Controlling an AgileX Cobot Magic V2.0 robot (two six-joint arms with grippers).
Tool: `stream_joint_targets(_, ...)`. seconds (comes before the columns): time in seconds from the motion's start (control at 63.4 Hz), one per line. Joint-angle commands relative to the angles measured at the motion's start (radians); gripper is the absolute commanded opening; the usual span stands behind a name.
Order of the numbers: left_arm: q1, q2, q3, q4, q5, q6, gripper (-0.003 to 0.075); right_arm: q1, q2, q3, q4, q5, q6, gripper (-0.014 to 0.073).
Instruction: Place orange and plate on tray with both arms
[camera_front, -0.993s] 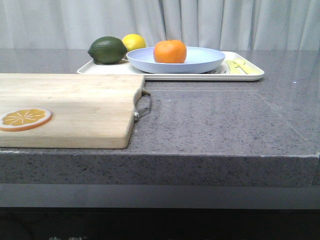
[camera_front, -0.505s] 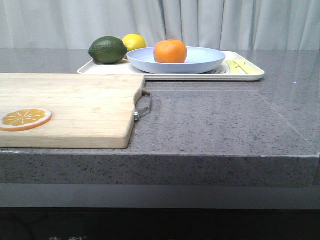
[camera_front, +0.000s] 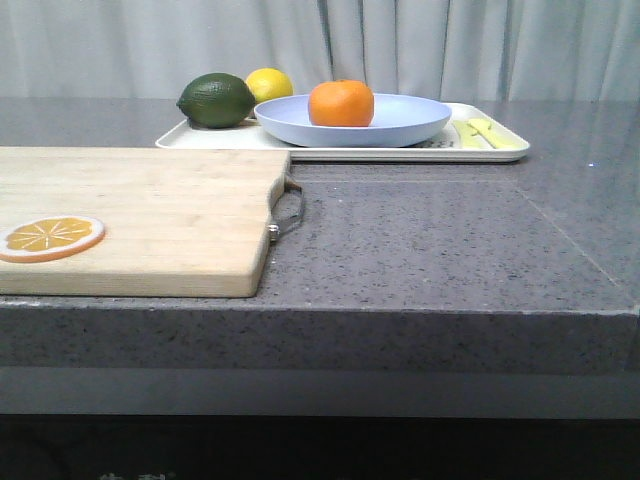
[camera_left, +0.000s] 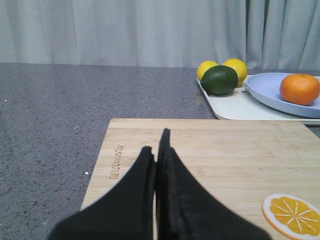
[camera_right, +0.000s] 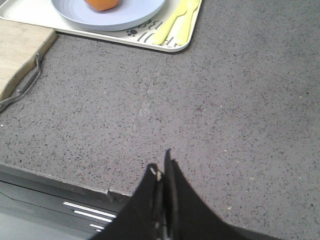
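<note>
The orange sits in the pale lavender-blue plate, and the plate rests on the cream-white tray at the back of the counter. The left wrist view shows the same orange, plate and tray far off. My left gripper hangs shut and empty over the wooden cutting board. Low above the grey counter near its front edge, my right gripper is shut and empty, with the plate and tray far ahead. Neither gripper appears in the front view.
A dark green avocado-like fruit and a yellow lemon lie on the tray's left end; a second lemon shows in the left wrist view. Yellow-green cutlery lies at the tray's right end. An orange slice lies on the cutting board.
</note>
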Motion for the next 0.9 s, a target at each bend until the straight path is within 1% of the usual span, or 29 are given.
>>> stream_joint_targets(0.0,0.015,-0.045,0.04,-0.025,-0.149,-0.008,-0.0018,-0.006,0.005,-0.026,-0.005,-0.063,-0.006,-0.0068)
stream_joint_targets(0.268,0.015,-0.125,0.187,-0.092,-0.268,-0.008,-0.0018,-0.006,0.005,-0.026,-0.005,-0.063,-0.006,-0.0068)
stream_joint_targets(0.315,0.019,-0.15,0.185,-0.092,-0.222,-0.008,-0.0018,-0.006,0.005,-0.026,-0.005,-0.063,-0.006,-0.0068)
stream_joint_targets(0.883,0.018,-0.143,0.186,-0.092,-0.23,-0.008,-0.0018,-0.006,0.005,-0.026,-0.005,-0.059,-0.006,-0.0068)
